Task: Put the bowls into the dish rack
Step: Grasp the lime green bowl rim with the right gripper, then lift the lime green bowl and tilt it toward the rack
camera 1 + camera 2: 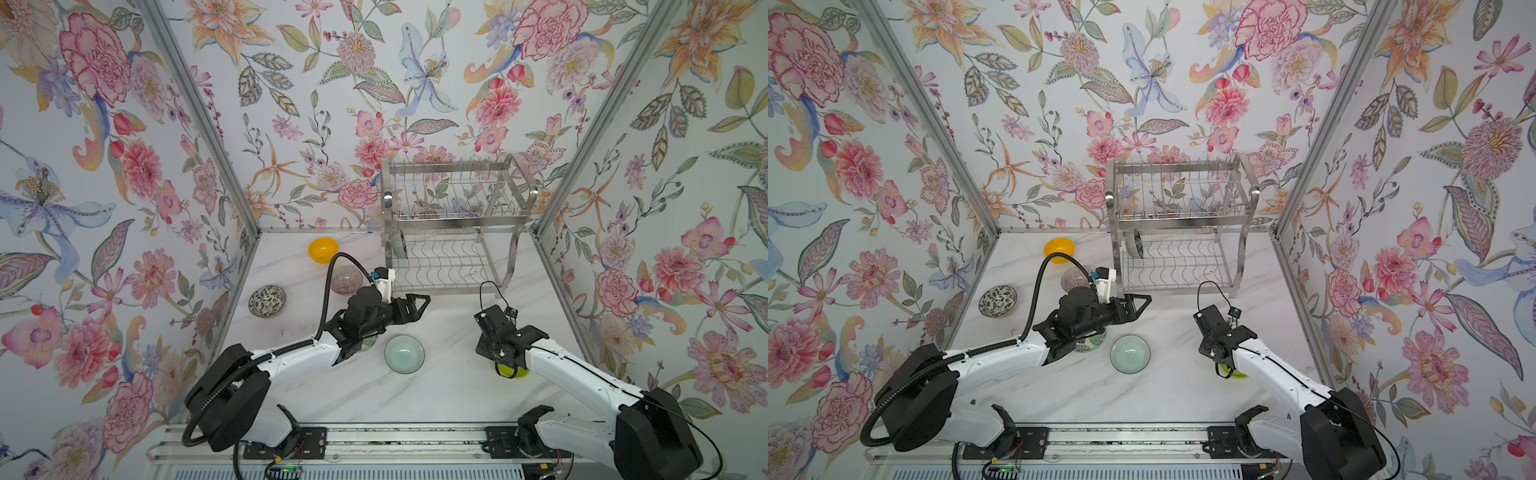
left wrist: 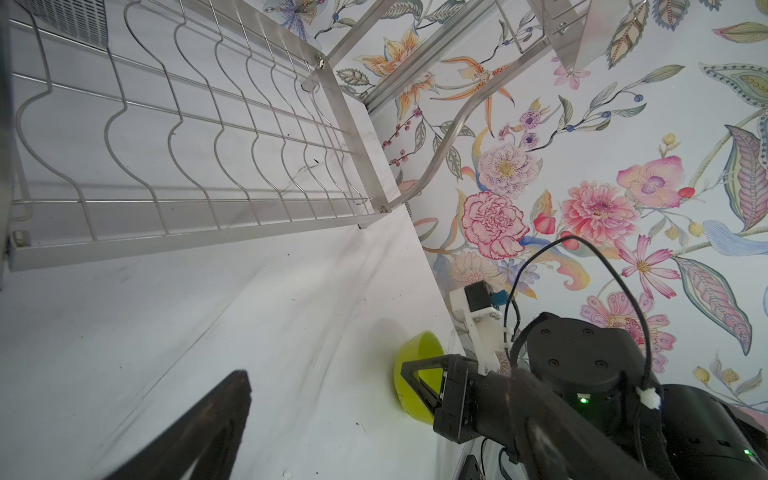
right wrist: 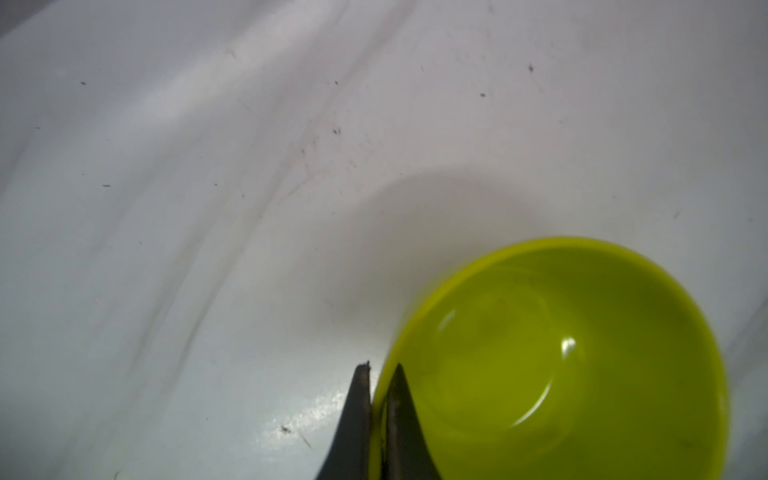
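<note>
Lime-green and glossy, the nearest bowl [image 3: 561, 353] sits well in front of the dish rack [image 1: 457, 223], off toward its right leg, on the pale marbled bench [image 1: 436, 395]. The right gripper [image 3: 380, 368] has its fingers [image 3: 359, 407] pinched narrow on this bowl's rim, one inside the wall and one outside. In the left wrist view the bowl looks tipped, and whether it is clear of the bench I cannot tell. It looks like thin, stiff plastic: light and unlikely to break, but smooth. A pinch at one spot on the rim may let it swing or slip, and a deeper bite down the wall would probably hold it steadier.

Also in front of the rack, nearer its left leg, lies the pale green glass bowl [image 1: 404, 354], upright and free. The leaf-print bowl [image 1: 1092, 343] is just beside it, mostly hidden under the left arm [image 1: 299, 357]. Glass will likely be heavier, slick and fragile, best taken by the rim and set gently against the wires. The left gripper [image 1: 422, 307] hovers closer to the rack's front left corner, fingers spread wide, holding nothing.

Out to the left of the rack stand the speckled bowl [image 1: 267, 301], the pinkish ribbed glass bowl [image 1: 345, 279] and, farthest back, the orange-yellow bowl [image 1: 323, 249]. One dark patterned bowl [image 1: 1134, 244] already stands on edge in the rack's lower tier, at its left end.
</note>
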